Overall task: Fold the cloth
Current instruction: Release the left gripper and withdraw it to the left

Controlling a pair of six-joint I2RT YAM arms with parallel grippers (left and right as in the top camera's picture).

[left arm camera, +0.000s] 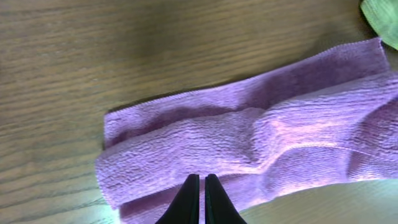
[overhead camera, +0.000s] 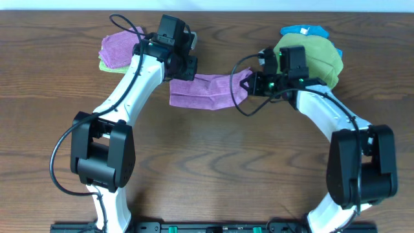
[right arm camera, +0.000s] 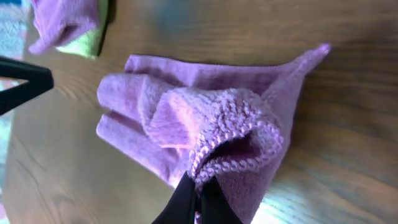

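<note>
The purple cloth (overhead camera: 200,94) lies in the middle of the table, folded into a long strip. My right gripper (overhead camera: 251,83) is at its right end and is shut on the cloth's stitched edge, lifting that corner; the right wrist view shows the fingertips (right arm camera: 198,186) pinching the bunched cloth (right arm camera: 186,112). My left gripper (overhead camera: 184,72) is over the strip's back left part. In the left wrist view its fingers (left arm camera: 201,182) are shut, tips over the cloth (left arm camera: 249,143), with nothing seen between them.
A folded purple cloth on a green one (overhead camera: 115,50) lies at the back left, also in the right wrist view (right arm camera: 68,25). A pile of green cloth (overhead camera: 314,57) over blue cloth (overhead camera: 304,30) lies at the back right, behind the right arm.
</note>
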